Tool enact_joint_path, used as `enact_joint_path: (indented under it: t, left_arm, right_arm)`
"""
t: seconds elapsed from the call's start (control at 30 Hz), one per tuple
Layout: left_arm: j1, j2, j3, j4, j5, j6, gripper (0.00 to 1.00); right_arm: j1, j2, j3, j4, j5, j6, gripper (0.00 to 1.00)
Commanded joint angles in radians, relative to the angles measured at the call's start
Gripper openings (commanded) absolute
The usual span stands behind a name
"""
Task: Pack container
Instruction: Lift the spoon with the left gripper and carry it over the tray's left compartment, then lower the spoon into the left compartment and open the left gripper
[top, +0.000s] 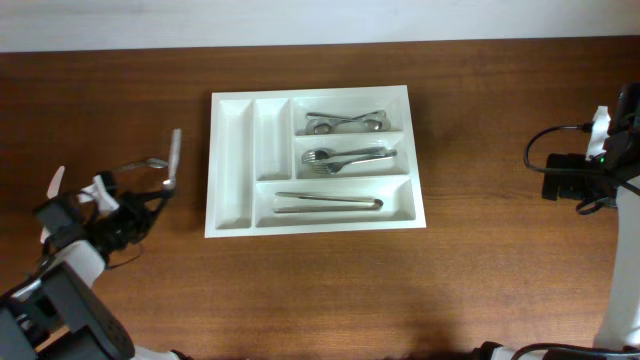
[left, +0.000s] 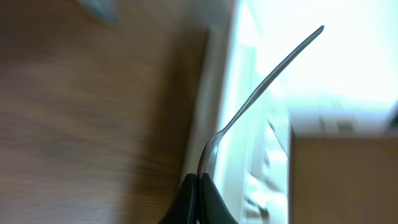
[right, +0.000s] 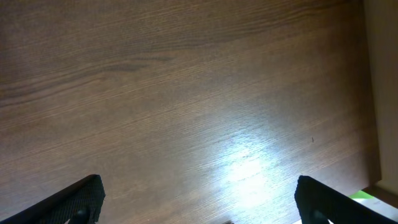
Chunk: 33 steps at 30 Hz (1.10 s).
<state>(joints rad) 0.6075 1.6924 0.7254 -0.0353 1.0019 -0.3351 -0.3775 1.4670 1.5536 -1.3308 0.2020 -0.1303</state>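
- Left jaws are pinching tight a thin silver metal utensil (left: 261, 89), left of the large white plastic cutlery tray (top: 271, 140) centred on the brown wooden surface (top: 480, 290).
- Right jaws are gaping wide, empty.
- Aligning the utensil lengthwise over a bare narrow compartment (top: 232, 160) is looking wisest.

I see the white five-compartment cutlery tray (top: 232, 150) lying flat at frame centre; spoons (top: 345, 122), forks (top: 345, 158) and a long steel utensil (top: 328, 202) lie in its three right-hand compartments.

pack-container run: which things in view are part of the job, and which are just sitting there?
Job:
- container
- cutlery lying in it
- utensil pinched in the left gripper

Not involved:
- table
- right gripper, open and holding nothing
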Motion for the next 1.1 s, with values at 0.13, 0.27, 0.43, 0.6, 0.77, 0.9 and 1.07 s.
enact_joint_path:
  t: [0.13,0.27,0.43,0.6,0.77,0.9,1.07]
  left_arm:
    - [-0.14,-0.05,0.069,0.028,0.166,0.065,0.02]
    - [-0.231,-0.106,0.108,0.027,0.173,0.064,0.02]
    - [-0.354,-0.146,0.125,0.027,0.169,0.063,0.03]
    - [-0.436,-0.145,0.126,0.02,0.097,0.043,0.03]
    - [-0.424,-0.145,0.126,0.028,-0.073,-0.098,0.03]
    - [-0.408,-0.145,0.126,0.027,-0.217,-0.251,0.03]
    - [-0.41,-0.145,0.126,0.021,-0.283,-0.383,0.08]
  right_arm:
    - [-0.005,-0.019,0.0,0.0,0.016,0.008,0.99]
    - [-0.005,-0.019,0.0,0.0,0.016,0.008,0.99]
    - [-0.005,-0.019,0.0,0.0,0.016,0.008,0.99]
    - [-0.005,-0.019,0.0,0.0,0.016,0.008,0.99]
    - [-0.005,-0.019,0.0,0.0,0.016,0.008,0.99]
    - [-0.005,-0.019,0.0,0.0,0.016,0.008,0.99]
    - [-0.005,-0.019,0.0,0.0,0.016,0.008,0.99]
